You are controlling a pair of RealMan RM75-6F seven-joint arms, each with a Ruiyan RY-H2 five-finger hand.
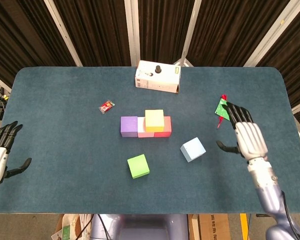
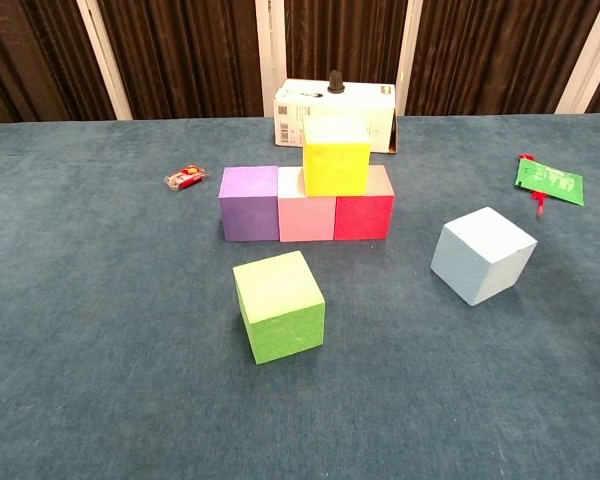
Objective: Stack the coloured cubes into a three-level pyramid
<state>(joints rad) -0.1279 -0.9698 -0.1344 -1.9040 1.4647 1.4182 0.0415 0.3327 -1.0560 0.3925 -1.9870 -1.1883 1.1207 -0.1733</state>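
Chest view: purple cube (image 2: pixel 248 202), pink cube (image 2: pixel 306 215) and red cube (image 2: pixel 364 213) form the base row, with the yellow cube (image 2: pixel 335 155) apparently straddling pink and red. Green cube (image 2: pixel 278 305) and pale blue cube (image 2: pixel 482 255) remain loose on the bench (image 2: pixel 100 320); both the left hand (image 1: pixel 0 155) and right hand (image 1: pixel 246 136) hold nothing, fingers spread.

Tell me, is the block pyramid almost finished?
About halfway. The purple, pink and red blocks form the bottom row, and the yellow block sits on top. Both hands are empty. The green block and pale blue block wait on the table.
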